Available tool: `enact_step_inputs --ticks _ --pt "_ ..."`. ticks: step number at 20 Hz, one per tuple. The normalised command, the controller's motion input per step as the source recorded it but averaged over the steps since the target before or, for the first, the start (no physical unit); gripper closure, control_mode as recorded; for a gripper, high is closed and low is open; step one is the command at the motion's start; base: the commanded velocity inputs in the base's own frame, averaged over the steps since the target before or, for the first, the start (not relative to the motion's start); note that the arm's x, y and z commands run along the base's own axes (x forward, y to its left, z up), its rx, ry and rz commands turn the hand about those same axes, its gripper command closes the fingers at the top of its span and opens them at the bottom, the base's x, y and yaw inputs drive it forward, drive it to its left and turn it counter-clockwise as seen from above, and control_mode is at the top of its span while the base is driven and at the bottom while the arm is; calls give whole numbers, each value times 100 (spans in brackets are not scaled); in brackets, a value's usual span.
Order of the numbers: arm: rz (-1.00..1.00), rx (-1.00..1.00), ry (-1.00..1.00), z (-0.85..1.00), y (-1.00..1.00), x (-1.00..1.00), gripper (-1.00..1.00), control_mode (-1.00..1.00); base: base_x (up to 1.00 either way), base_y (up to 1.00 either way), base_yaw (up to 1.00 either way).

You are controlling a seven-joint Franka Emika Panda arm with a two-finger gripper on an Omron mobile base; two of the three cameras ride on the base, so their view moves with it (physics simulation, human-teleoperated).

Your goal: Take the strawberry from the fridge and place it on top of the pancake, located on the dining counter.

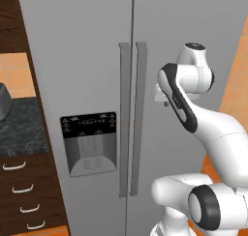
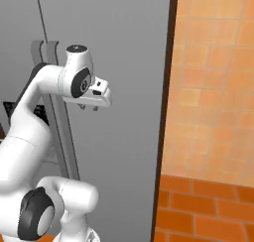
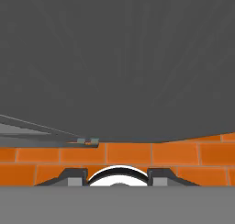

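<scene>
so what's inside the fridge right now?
Can't tell. Both fridge doors are shut, handles meeting at the centre seam, so shelves and contents are covered. The gripper hangs in front of the right door, holding nothing.

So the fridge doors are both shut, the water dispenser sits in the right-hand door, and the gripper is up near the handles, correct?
Not quite. In the left base view the water dispenser sits in the left-hand door of the fridge, not the right-hand one. The rest holds: both doors are shut, and the gripper is up near the handles, beside them on the right-hand door.
</scene>
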Motion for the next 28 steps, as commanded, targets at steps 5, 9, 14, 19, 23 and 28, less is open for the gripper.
enact_step_inputs --ticks 5,9,14,19,23,28 --pt "0 0 0 0 0 0 -100 100 -67 18 1" --pt "0 0 0 0 0 0 -100 100 -67 73 2" --pt "0 0 0 0 0 0 -100 100 -3 42 0" --pt "0 0 0 0 0 0 -100 100 0 6 0" --pt "0 0 0 0 0 0 -100 100 0 0 0" --pt "4 2 -2 0 -22 47 -100 -100 0 0 0"
